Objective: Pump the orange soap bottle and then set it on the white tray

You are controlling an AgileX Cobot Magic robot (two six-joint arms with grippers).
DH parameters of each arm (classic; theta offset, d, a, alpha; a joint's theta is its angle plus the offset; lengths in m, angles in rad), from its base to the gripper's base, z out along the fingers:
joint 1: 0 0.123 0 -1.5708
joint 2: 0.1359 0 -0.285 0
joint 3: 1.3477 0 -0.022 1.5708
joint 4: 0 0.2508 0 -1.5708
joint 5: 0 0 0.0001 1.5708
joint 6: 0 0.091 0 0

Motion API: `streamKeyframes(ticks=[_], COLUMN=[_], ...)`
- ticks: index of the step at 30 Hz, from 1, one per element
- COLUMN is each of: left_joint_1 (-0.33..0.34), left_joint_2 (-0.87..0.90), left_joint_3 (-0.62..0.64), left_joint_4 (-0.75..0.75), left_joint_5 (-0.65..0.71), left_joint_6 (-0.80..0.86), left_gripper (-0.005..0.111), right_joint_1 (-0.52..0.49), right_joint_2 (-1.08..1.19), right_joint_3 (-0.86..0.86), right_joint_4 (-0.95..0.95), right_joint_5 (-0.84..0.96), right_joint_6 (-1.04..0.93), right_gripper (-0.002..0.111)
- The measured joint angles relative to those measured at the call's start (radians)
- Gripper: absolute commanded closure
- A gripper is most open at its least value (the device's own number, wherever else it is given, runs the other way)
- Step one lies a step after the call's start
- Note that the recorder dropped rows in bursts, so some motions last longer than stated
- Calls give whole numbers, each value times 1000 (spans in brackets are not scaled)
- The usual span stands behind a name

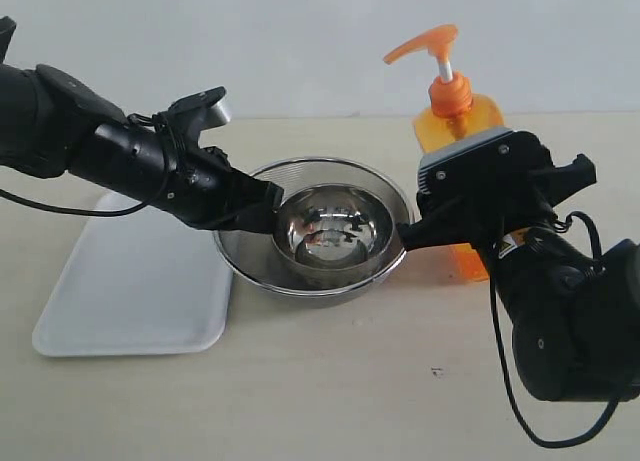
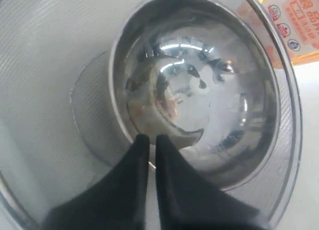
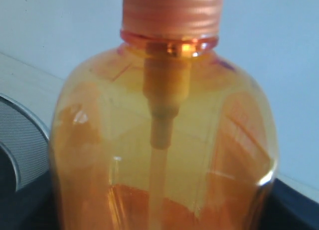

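Grasping orange soap bottle with right gripper, upright just right of strainer bowl. Clenched left gripper inside strainer bowl, at nested steel bowl rim. White tray just left of strainer bowl.

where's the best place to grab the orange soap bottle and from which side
Grip the orange soap bottle by its broad body, below the shoulder, coming in level from the near side of the exterior view. It stands upright, and the pump head and thin stem above offer a poor hold; the strainer bowl crowds its left there.
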Motion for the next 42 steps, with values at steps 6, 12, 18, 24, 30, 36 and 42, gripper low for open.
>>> streamKeyframes(ticks=[6, 12, 18, 24, 30, 36, 42], left_joint_1=[0, 0, 0, 0, 0, 0, 0], left_joint_2=[0, 25, 78, 80, 80, 68, 46], left_joint_3=[0, -2, -12, -28, -51, -53, -53], left_joint_4=[15, 18, 18, 10, 10, 8, 8], left_joint_5=[-42, -49, -49, -42, -12, -8, -8], left_joint_6=[-9, -12, -14, -14, -14, -14, -14], left_gripper=[102, 102, 102, 102, 102, 102, 102], right_joint_1=[0, 0, 0, 0, 0, 0, 0], right_joint_2=[0, 0, 0, 0, 0, 0, 0], right_joint_3=[0, 0, 0, 0, 0, 0, 0], right_joint_4=[0, 0, 0, 0, -2, -2, -2], right_joint_5=[0, 0, 0, 0, 0, 0, 0], right_joint_6=[0, 0, 0, 0, 0, 2, 4], right_gripper=[108, 108, 108, 108, 108, 108, 108])
